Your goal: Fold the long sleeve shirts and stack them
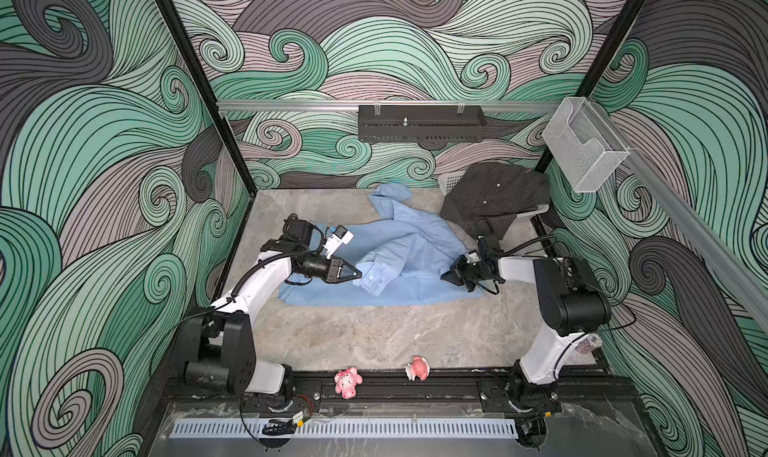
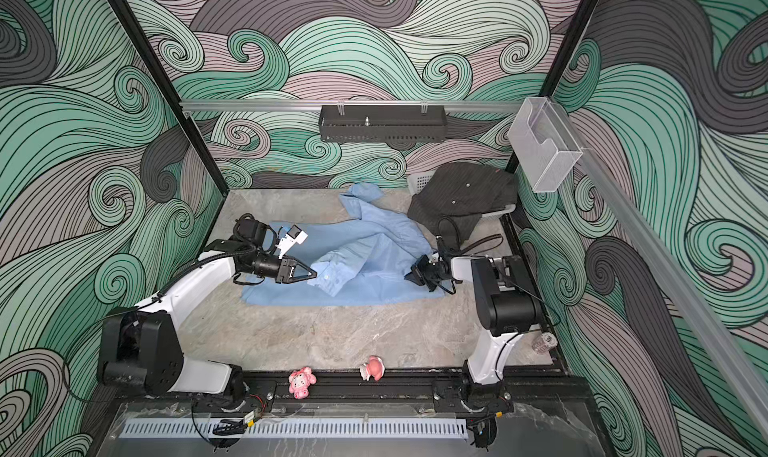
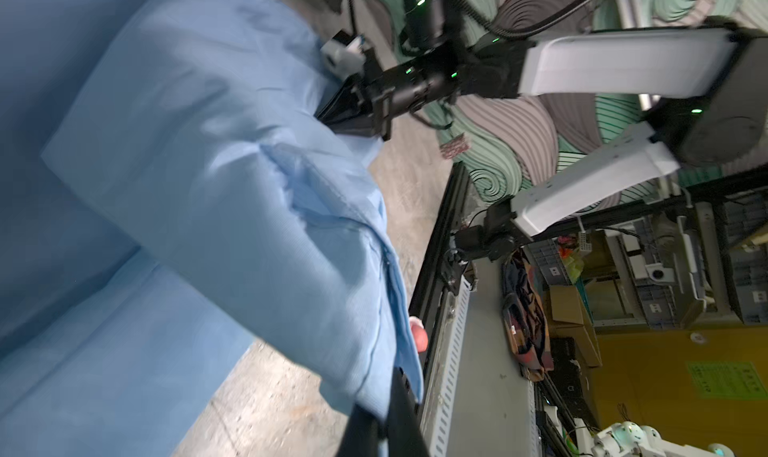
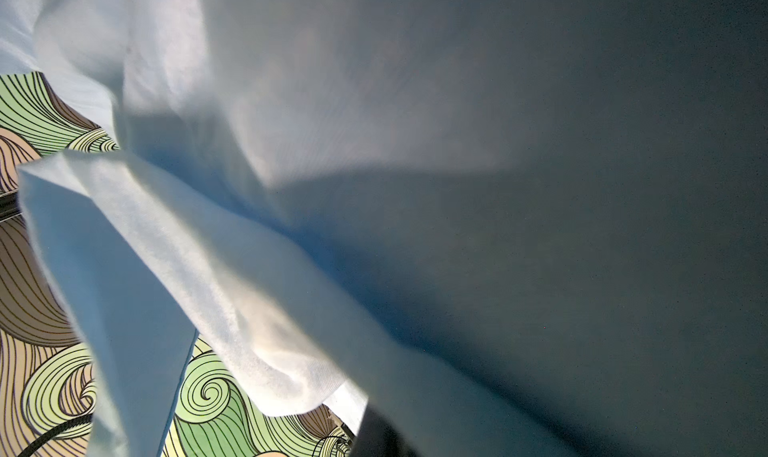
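while the light blue shirt (image 1: 407, 243) lay spread over the far middle of the grey table (image 1: 374, 338), i had a claw at it from each side. its hem ran flat along the near side, and at one end it trailed off rumpled toward the back wall. a cuffed sleeve (image 1: 376, 272) with small pale buttons lay folded across the body, and my left claw (image 1: 353, 273) pointed straight at that cuff, tips touching it or just short of it. in my left wrist view the blue cloth (image 3: 216, 193) hung over my dark fingers (image 3: 405, 409) and a strip of it showed between them, but whether i pinched it or had it loose i could not tell. my right claw (image 1: 446, 277) was at the shirt's right edge, jaws pressed together on a fold of the blue cloth; the left wrist view showed that fold drawn up to its tip (image 3: 334, 116), off the table. my right wrist view was nearly filled by the cloth (image 4: 270, 288), pale and shadowed, with only patterned wall (image 4: 50, 114) showing past it. the dark pinstriped shirt (image 1: 494, 197) sat heaped on a white basket (image 1: 449, 181) in the far right corner, apart from both claws, its hanging edge just beside the blue one. a pink toy (image 1: 348, 382) and a paler pink figure (image 1: 417, 367) stood at the table's near edge.
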